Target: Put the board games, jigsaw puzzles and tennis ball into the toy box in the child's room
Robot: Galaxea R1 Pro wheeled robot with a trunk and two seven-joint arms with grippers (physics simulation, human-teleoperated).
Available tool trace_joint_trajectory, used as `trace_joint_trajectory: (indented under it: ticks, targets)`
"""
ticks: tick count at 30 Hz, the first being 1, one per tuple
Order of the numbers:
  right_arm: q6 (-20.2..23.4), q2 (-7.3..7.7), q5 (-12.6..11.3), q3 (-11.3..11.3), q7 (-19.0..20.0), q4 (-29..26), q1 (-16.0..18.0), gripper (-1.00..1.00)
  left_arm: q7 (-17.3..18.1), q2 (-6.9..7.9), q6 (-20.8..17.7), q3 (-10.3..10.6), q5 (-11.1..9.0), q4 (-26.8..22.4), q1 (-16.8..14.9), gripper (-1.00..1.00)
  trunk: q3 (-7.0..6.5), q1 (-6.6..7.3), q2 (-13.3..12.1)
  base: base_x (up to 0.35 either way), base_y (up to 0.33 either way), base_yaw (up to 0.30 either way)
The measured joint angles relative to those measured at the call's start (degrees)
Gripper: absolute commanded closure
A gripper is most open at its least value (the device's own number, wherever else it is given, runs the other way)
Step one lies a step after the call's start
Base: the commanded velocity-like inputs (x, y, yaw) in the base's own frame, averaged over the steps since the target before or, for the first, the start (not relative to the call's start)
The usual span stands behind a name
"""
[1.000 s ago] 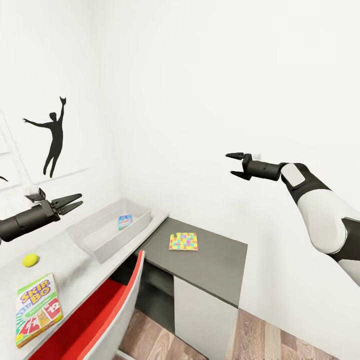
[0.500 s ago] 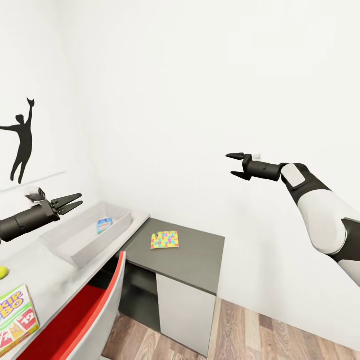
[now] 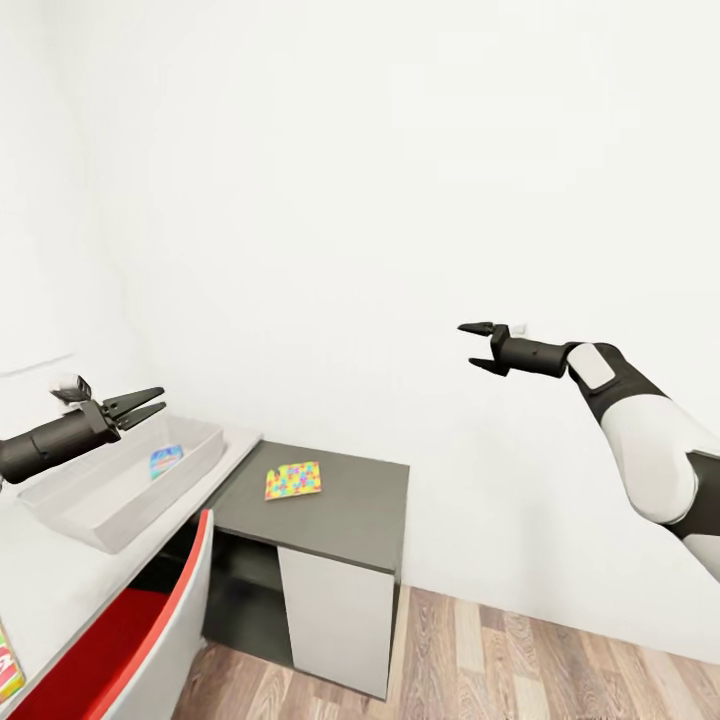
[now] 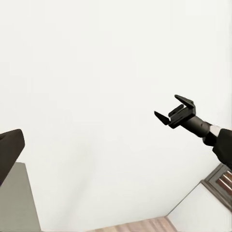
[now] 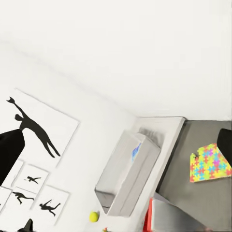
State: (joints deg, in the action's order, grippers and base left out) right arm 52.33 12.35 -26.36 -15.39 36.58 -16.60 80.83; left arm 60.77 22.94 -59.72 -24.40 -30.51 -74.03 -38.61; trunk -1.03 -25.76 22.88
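Toy box (image 3: 118, 490) on the worktop (image 3: 60, 570) against the wall, small board game (image 3: 165, 461) inside the toy box, jigsaw puzzle (image 3: 293, 480) right of the toy box on the worktop's lower section, chair (image 3: 150, 640) before the toy box

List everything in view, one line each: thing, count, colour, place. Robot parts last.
toy box: one, light grey, on the pale top of the table, below the left gripper in the head view.
blue board game: one, blue with colourful art, inside the toy box.
jigsaw puzzle: one, multicoloured, flat on the dark-grey lower section of the table.
Skip-Bo board game: one, only a corner showing, on the pale tabletop at the head view's lower left edge.
tennis ball: one, yellow-green, on the pale tabletop near the toy box.
chair: one, red seat with grey back, at the table.
wall pictures: several, black silhouettes on white, on the wall.
left gripper: open, empty.
right gripper: open, empty.
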Motion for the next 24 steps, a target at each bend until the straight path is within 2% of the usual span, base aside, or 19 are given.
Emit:
trace_joint_trajectory:
  ticks: [9,15,24]
  targets:
    - [-0.1,2.23,0.0,0.1,0.0,0.0,-3.6,-1.00,0.0,-0.01,0.0,0.0,0.0,0.0,0.0,-1.00,-0.49,0.00,0.0,-0.003,-0.002,-0.252]
    - [-0.4,3.36,0.1,0.1,-0.8,0.0,-7.3,-1.00,0.0,-0.01,0.0,0.0,0.0,0.0,0.0,-1.00,-0.84,0.00,0.0,0.000,0.000,-0.247]
    - [-3.7,4.95,0.5,0.2,-3.0,0.0,-12.8,-1.00,0.0,-0.01,0.0,0.0,0.0,0.0,0.1,-1.00,-1.36,0.00,0.0,0.000,0.000,-0.246]
